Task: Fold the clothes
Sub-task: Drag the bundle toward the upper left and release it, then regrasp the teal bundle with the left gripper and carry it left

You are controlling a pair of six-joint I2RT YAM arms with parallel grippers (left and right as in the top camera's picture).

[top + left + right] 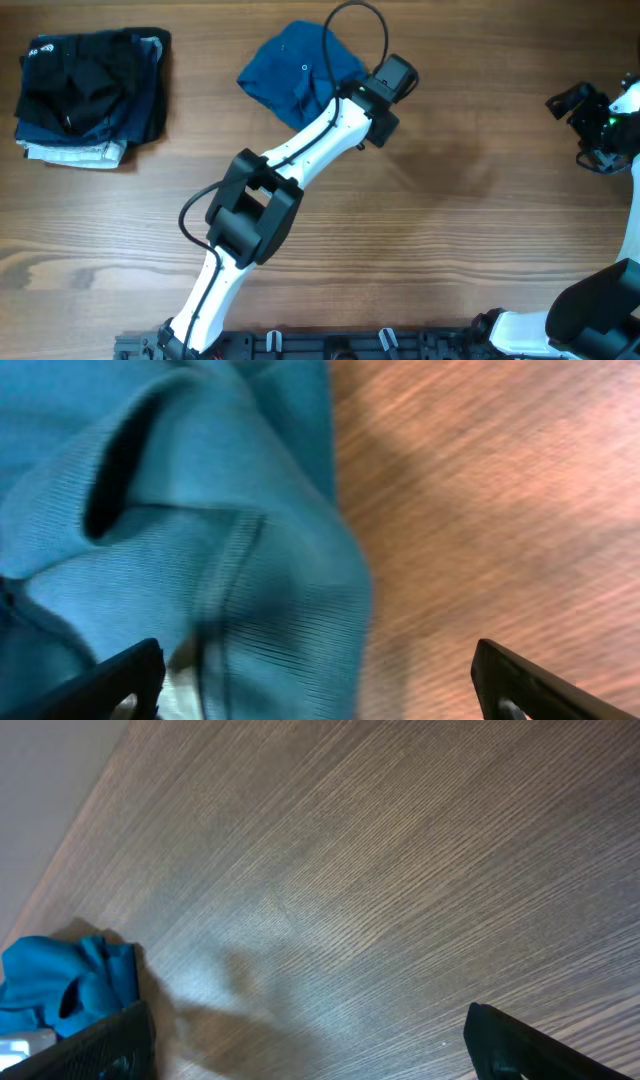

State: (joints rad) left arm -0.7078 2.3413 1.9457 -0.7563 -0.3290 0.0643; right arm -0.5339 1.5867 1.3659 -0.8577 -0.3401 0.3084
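Note:
A crumpled blue garment lies at the back middle of the wooden table. My left gripper is over its right edge, fingers spread wide. In the left wrist view the blue knit cloth fills the left half, and the open gripper straddles its edge without holding it. My right gripper is at the far right of the table, open and empty; its wrist view shows the gripper over bare wood, with the blue garment far off at the left.
A stack of folded dark clothes sits at the back left corner of the table. The left arm stretches diagonally from the front edge toward the garment.

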